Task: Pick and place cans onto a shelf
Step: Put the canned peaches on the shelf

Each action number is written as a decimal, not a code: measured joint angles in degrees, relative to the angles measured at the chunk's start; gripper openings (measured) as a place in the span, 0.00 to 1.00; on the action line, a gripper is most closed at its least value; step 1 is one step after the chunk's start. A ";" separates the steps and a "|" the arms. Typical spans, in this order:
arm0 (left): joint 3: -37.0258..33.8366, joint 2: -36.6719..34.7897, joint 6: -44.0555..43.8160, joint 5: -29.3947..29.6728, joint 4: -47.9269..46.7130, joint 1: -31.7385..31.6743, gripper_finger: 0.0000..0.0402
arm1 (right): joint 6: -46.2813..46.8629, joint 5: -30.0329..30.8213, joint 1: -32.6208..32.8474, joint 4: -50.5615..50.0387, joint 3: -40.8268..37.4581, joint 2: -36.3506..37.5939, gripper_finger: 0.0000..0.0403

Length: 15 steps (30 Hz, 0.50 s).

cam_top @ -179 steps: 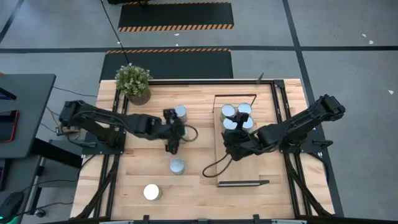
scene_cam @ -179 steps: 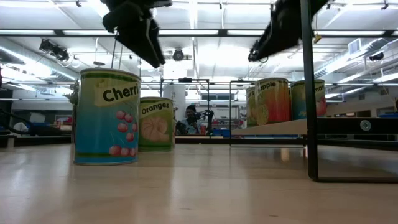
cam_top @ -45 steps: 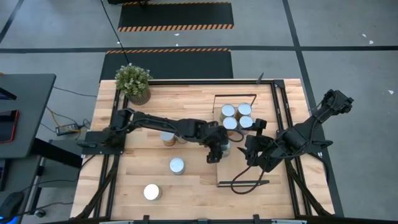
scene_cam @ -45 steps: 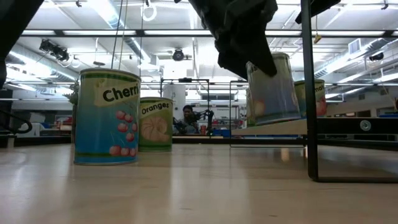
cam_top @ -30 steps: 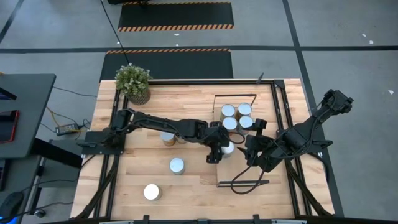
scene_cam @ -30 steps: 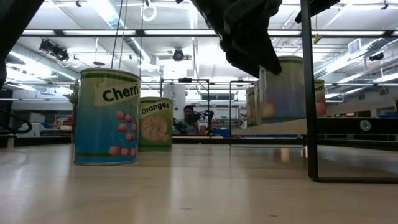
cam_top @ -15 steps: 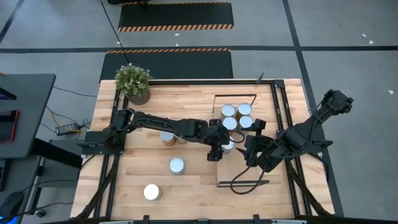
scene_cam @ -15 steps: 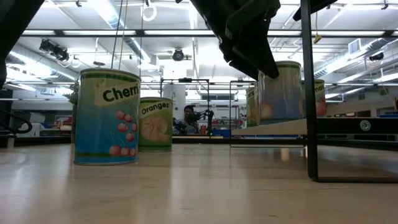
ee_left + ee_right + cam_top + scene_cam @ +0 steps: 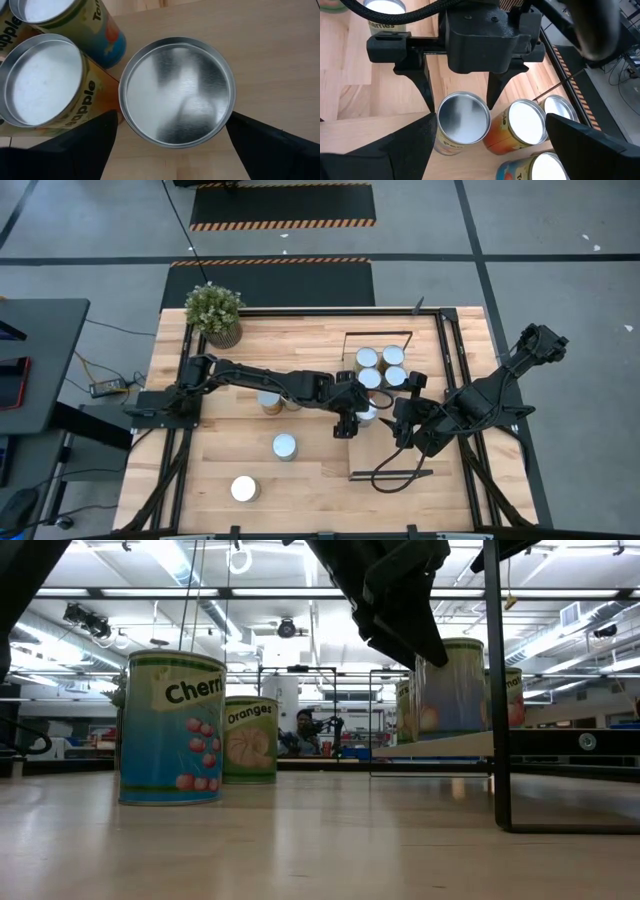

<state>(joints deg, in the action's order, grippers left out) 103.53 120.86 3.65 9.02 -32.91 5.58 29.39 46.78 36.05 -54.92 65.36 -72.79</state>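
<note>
Cans already crowd the shelf's far end, and your left claw has a fifth can standing beside them, fingers spread just clear of it. Next, lift straight up. Your right claw waits, wide.

Potted plant at the wooden table's far left corner.

Nine cans show from above: five on the one shelf, at the right, and four on the tabletop, at the left. One potted plant stands at the far left corner.
</note>
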 joint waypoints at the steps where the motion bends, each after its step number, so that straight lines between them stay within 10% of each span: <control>1: 0.00 0.00 0.00 0.00 0.01 0.00 0.94 | 0.00 0.00 0.00 0.00 0.00 0.00 0.94; 15: -0.02 -0.56 0.34 6.56 -1.93 -0.01 0.94 | 0.22 0.00 0.00 -0.04 0.00 0.00 0.94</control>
<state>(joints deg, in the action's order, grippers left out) 103.50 120.30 3.99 15.57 -34.84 5.57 29.61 46.78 36.05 -54.96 65.36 -72.79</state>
